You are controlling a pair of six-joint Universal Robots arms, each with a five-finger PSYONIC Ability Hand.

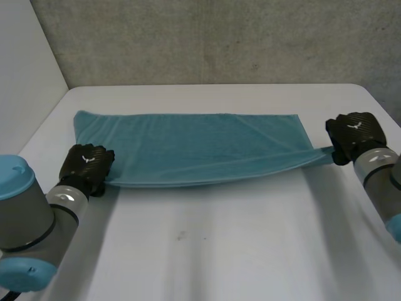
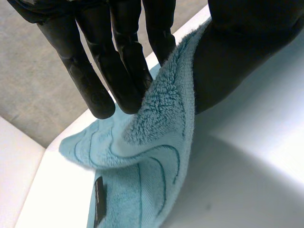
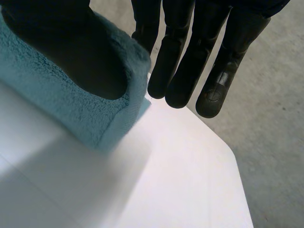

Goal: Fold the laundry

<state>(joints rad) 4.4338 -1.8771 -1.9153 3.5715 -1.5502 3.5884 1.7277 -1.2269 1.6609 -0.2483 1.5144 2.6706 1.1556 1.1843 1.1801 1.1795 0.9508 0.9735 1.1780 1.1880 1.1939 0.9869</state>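
left hand (image 1: 88, 164): straight fingers (image 2: 97, 80) and thumb pinch a towel (image 1: 200, 147) corner | right hand (image 1: 355, 133): same pinch, opposite end | left arm (image 1: 37, 216), right arm (image 1: 382, 175): reaching forward, well apart

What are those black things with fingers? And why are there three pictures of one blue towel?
The black things are a robot's two hands. Each sits at the end of a grey arm with blue caps. The big picture comes from a camera behind the arms, looking down at a white table. A blue towel lies stretched across it. The left hand pinches the near corner at one end, and the right hand pinches the near corner at the other end. The other two pictures come from small cameras on the wrists, each looking along its own hand. Up close, you can see the fluffy towel squeezed between the thumb and the fingers. The robot's job is to fold it.
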